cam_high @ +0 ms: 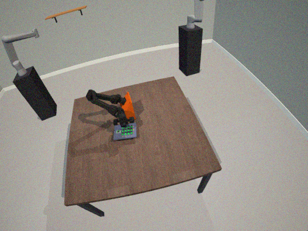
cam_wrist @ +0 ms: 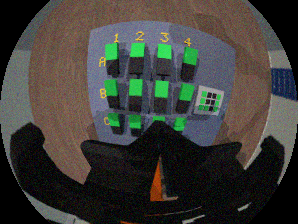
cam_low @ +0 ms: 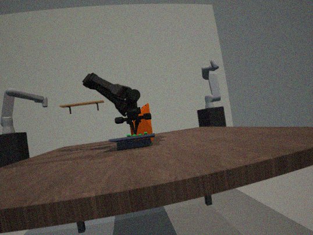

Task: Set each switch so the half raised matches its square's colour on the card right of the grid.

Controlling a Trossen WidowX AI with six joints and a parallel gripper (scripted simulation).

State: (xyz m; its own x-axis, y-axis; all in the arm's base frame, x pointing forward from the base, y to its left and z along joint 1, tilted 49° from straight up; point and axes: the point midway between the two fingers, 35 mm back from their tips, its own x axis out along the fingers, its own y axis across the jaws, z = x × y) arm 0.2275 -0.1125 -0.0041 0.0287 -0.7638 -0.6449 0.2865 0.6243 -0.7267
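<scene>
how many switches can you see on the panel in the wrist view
12, in a grid on the panel: four in row A, four in row B, four in the near row. The shut gripper partly covers that near row, especially its third switch.

A brown wooden table (cam_high: 160,148) carries the switch panel (cam_high: 125,132).

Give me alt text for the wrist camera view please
Shut black jaws of the gripper hang over the near row of a grey switch panel, twelve green-and-grey switches in rows A to C, columns 1 to 4. A small card sits at the panel's right edge, on a wooden table.
</scene>
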